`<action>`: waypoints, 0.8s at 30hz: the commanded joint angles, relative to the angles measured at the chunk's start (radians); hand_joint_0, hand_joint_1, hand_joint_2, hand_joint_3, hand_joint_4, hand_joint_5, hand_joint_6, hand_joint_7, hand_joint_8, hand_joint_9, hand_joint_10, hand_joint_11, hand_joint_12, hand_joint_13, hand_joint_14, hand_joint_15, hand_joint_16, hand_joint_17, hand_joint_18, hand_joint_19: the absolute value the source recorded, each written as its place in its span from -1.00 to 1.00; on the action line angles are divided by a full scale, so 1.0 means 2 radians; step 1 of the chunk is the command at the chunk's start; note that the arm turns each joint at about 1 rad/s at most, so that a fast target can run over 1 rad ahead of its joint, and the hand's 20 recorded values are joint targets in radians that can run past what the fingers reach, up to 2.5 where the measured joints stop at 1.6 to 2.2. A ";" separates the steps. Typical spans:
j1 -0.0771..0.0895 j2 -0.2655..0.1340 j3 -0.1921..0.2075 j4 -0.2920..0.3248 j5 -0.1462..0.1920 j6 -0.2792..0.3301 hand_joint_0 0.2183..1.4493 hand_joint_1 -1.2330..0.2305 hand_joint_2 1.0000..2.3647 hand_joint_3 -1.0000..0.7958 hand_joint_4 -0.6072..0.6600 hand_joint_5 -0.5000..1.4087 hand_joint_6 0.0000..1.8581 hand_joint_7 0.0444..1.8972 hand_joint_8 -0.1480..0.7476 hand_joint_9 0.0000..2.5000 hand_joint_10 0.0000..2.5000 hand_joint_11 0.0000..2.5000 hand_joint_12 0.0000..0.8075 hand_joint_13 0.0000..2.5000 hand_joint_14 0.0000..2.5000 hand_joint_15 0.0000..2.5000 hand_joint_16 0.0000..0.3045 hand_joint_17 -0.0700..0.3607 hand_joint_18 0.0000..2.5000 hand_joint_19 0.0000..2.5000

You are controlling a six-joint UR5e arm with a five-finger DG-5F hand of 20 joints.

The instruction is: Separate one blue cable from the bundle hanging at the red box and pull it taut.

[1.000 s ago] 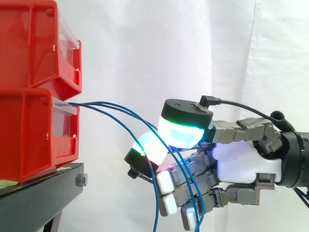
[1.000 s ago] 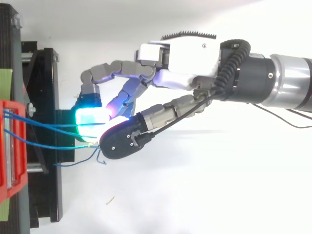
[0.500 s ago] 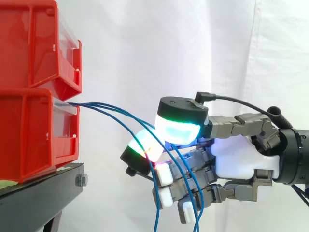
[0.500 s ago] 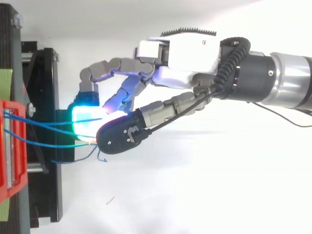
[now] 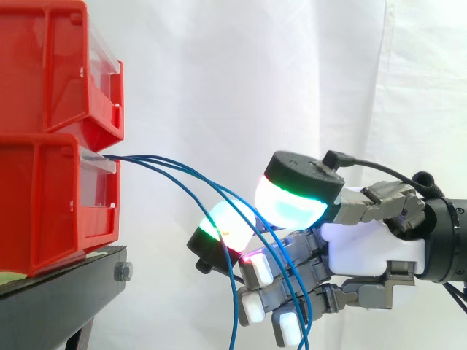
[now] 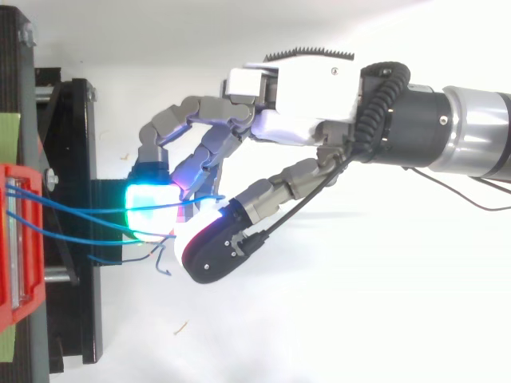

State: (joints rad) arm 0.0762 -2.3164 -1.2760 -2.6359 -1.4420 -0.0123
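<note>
Three blue cables [image 5: 146,157] leave the front of the lower red box [image 5: 44,197], which sits under a second red bin [image 5: 51,65] on the black stand [image 5: 51,292]. They arc down and across my hand [image 5: 365,244], hanging slack. In the side view the frame's bottom edge cuts off their lower ends. From above, glare hides the strands [image 6: 88,210] where they meet my hand [image 6: 303,88]. I cannot tell whether my hand has hold of any single cable or merely touches the bundle.
</note>
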 commanded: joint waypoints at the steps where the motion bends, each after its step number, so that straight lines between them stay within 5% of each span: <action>1: 0.000 0.000 0.000 0.000 0.000 0.000 -0.21 -0.52 -1.00 -0.44 0.33 -0.67 -0.04 0.11 0.07 -0.27 -0.99 -0.35 -0.24 -0.40 -0.98 -0.39 -0.75 -0.28 -0.24 -0.55; 11: 0.001 0.000 0.000 0.000 0.000 0.000 -0.34 -0.16 -1.00 -0.39 0.26 -0.61 -0.15 0.23 0.02 -0.25 -0.99 -0.40 -0.29 -0.39 -0.99 -0.40 -0.76 -0.29 -0.24 -0.51; 18: 0.001 0.000 0.000 0.000 0.000 0.000 -0.34 -0.33 -0.98 -0.14 0.23 -0.65 -0.09 0.21 0.07 -0.27 -0.99 -0.38 -0.26 -0.40 -0.99 -0.40 -0.75 -0.28 -0.24 -0.53; 24: 0.001 0.000 0.000 0.001 0.000 -0.001 -0.28 -0.46 -0.98 -0.13 0.29 -0.68 -0.06 0.16 0.12 -0.29 -0.99 -0.35 -0.23 -0.41 -0.99 -0.39 -0.75 -0.28 -0.24 -0.53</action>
State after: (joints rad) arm 0.0783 -2.3163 -1.2762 -2.6347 -1.4421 -0.0128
